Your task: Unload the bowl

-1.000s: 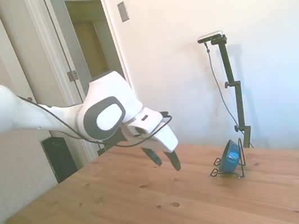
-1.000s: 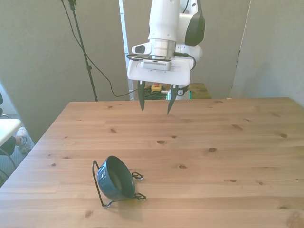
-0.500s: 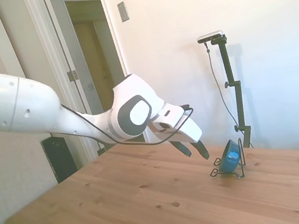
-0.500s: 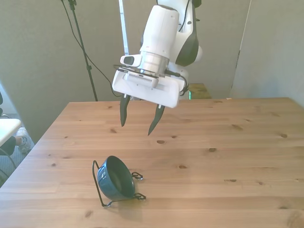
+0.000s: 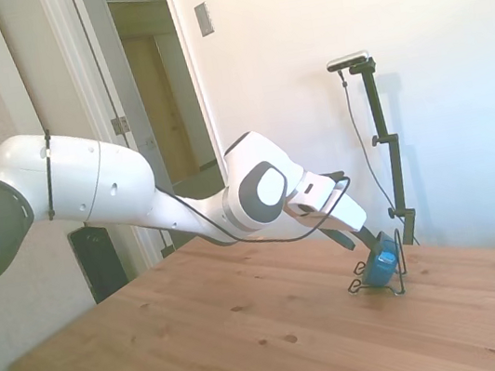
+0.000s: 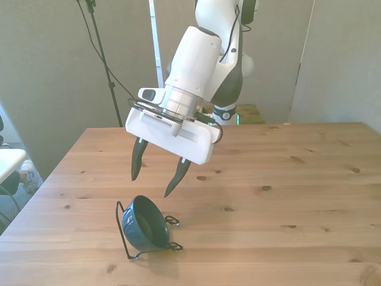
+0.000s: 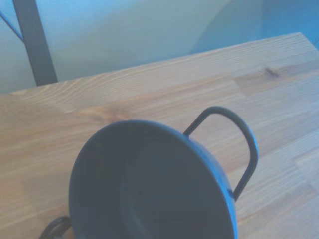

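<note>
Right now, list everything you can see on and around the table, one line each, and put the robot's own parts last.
bowl: one, blue-teal with darker inside, tilted on its side in the wire rack, near the table's front edge toward the front view's left.
wire rack: one, thin black wire, standing on the table, holding the bowl.
table: one, light wood with knots.
doorway: one, white frame, behind the table in the side view.
gripper: one, white with dark fingers, open, above the bowl, apart from it.
</note>
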`<state>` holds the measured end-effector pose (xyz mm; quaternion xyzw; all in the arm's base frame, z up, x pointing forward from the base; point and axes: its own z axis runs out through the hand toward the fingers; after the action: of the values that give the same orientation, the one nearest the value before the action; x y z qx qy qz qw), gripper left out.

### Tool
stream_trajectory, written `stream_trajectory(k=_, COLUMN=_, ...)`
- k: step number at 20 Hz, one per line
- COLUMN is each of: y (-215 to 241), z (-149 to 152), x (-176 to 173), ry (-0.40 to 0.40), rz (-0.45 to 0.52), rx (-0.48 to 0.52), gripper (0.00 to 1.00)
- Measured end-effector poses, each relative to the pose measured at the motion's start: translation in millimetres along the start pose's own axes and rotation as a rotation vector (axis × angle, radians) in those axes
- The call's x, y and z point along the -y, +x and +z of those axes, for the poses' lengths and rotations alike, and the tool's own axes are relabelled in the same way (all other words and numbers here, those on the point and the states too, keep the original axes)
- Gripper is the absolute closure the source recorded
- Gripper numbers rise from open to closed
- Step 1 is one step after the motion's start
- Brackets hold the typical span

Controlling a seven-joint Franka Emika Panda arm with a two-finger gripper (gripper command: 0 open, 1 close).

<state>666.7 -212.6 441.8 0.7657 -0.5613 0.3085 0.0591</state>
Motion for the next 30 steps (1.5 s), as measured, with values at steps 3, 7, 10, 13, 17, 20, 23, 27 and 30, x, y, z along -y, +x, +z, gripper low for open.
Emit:
stream_trajectory(k=3, y=4, z=7, x=6, ry=-0.003, rz=0.016, rx=-0.023, gripper=0.0)
stream_trajectory(k=7, y=0, z=18, x=14, ry=-0.008, rz=0.012, rx=-0.032, gripper=0.0)
stream_trajectory(k=10, y=-3, z=23, x=17, ry=-0.016, rz=0.008, rx=-0.035, gripper=0.0)
stream_trajectory(k=13, y=-3, z=28, x=16, ry=-0.028, rz=0.008, rx=-0.036, gripper=0.0)
stream_trajectory(k=17, y=-1, z=32, x=12, ry=-0.046, rz=0.009, rx=-0.038, gripper=1.0)
stream_trajectory(k=20, y=0, z=35, x=13, ry=-0.06, rz=0.009, rx=-0.038, gripper=1.0)
stream_trajectory(k=23, y=0, z=35, x=15, ry=-0.067, rz=0.007, rx=-0.038, gripper=1.0)
stream_trajectory(k=27, y=0, z=34, x=21, ry=-0.087, rz=0.005, rx=-0.038, gripper=1.0)
stream_trajectory(k=30, y=1, z=36, x=26, ry=-0.099, rz=0.001, rx=-0.043, gripper=1.0)
